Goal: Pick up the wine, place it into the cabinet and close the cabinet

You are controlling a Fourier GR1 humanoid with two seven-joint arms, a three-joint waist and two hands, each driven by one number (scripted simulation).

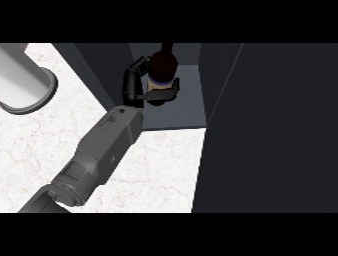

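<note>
Head view, the only one.

- Left hand [136,86] comes in on a grey forearm [102,145] from the lower left, crossing the marble table [164,170]. Right hand isn't in shot.
- Fingers [133,75] are curled round the wine bottle [163,65] at label height, wrapping it from the view's left and lower side. It's a grip, not a push.
- The bottle is already inside the open cabinet [94,65], over the pale shelf floor [185,107], near the left wall. Its long axis runs up the frame with the neck at the top and the label end near the palm, so I read it as roughly upright and foreshortened. Can't tell if the base touches the shelf.
- The key relation: the bottle sits just right of and beyond the palm, so the fingers have to open and pull back toward the lower left, along the forearm line, to clear it without tipping it.
- The big dark panel at right looks like the open door [290,125], its near edge beside the shelf opening. The left hand is the only one near it, and the arm currently lies in the likely swing path.
- A white cylinder [13,80] stands on the table at upper left, well clear.

Estimate: placing nearly done, release and door close left.
</note>
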